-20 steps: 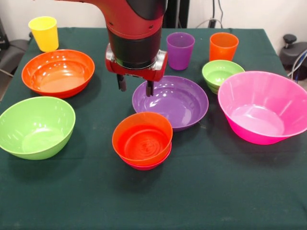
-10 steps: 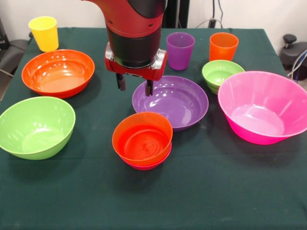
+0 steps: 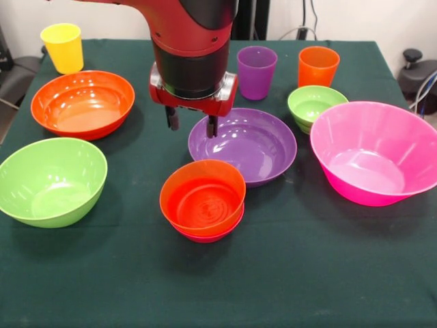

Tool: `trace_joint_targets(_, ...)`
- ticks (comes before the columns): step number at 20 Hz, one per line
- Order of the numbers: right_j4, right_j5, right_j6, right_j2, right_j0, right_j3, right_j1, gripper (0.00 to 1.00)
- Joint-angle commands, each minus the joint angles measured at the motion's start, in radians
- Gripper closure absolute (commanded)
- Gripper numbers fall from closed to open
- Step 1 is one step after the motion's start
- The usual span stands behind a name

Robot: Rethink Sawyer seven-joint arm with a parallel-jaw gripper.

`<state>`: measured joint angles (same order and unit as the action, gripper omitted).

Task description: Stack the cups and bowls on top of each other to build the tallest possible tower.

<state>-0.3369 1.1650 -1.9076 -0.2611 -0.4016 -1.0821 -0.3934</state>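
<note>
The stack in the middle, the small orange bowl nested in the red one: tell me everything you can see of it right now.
The tower is two small glossy plastic bowls: a translucent small orange bowl nested upright in a small red-magenta bowl, of which only the lower rim shows beneath. It looks level and empty. It stands on the green tablecloth, just in front of the purple bowl, apparently not touching it. The end effector hangs above and behind it, open, holding nothing.

Claw (image 3: 192,125) open, empty, above purple bowl (image 3: 251,145) rim.
</note>
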Motion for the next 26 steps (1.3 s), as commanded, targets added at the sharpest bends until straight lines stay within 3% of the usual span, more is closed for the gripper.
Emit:
trace_joint_targets(1, -0.067, -0.059, 0.206, -0.061, -0.015, -0.005, 0.09, 0.0)
trace_joint_targets(15, -0.086, -0.05, 0.256, -0.072, -0.026, 0.084, 0.14, 0.0)
trace_joint_targets(26, -0.111, -0.08, 0.288, -0.069, -0.042, 0.041, 0.125, 0.0)
